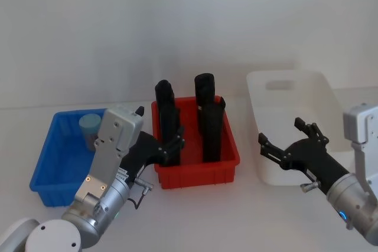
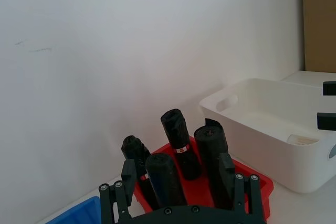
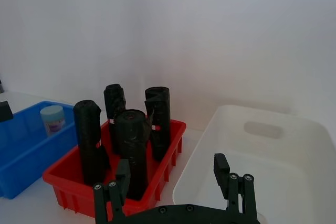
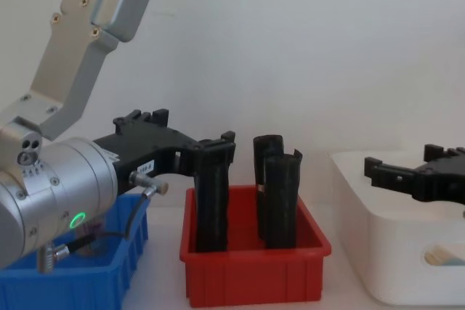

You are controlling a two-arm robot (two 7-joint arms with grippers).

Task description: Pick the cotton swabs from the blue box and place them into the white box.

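One cotton swabs tub (image 1: 90, 128) with a pale lid stands in the back of the blue box (image 1: 49, 159); the right wrist view shows the tub (image 3: 52, 119) in that box (image 3: 21, 153). My left gripper (image 1: 169, 144) hovers open between the blue box and the red bin, empty, its fingers (image 2: 126, 176) pointing at the black rolls. Over the front left part of the white box (image 1: 319, 84) my right gripper (image 1: 289, 138) is open and empty. A pale tub-like thing (image 2: 302, 139) lies inside the white box (image 2: 247, 129).
A red bin (image 1: 198, 172) with several tall black upright rolls (image 1: 211, 127) stands between the two boxes, close to my left gripper's fingers. A white wall rises behind the table. Bare tabletop lies in front of the boxes.
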